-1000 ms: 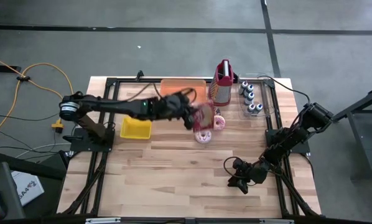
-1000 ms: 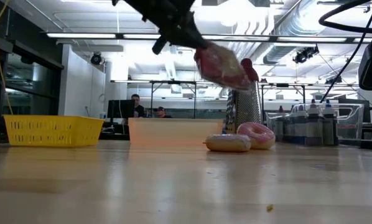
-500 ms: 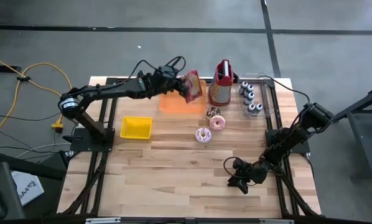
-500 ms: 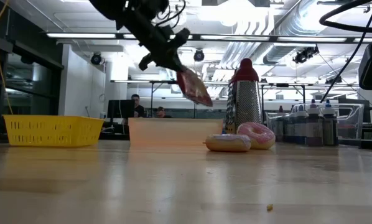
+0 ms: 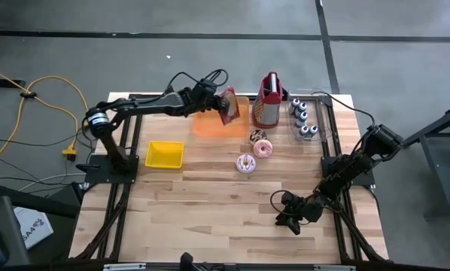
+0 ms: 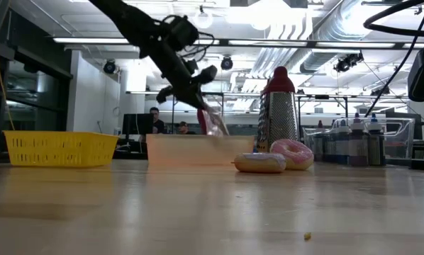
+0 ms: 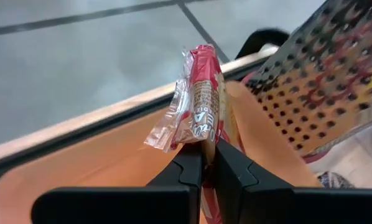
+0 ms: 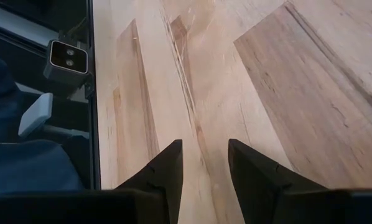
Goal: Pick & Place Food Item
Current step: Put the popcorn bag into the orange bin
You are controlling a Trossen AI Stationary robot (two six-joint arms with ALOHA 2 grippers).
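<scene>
A: What is the left pincer doing?

B: It is clamping tight on a wrapped snack packet, pinching the lower edge so the red and clear wrapper is standing up beyond the fingertips.

A: And where is that?

B: It is hanging over the orange tray at the back of the table, with the metal grater just to one side of the pincer. The left arm is reaching out long and sloping down.

A: The other arm?

B: The right pincer is sitting partly open, holding nothing, low over the bare wood, well apart from the donuts and the yellow basket.
</scene>
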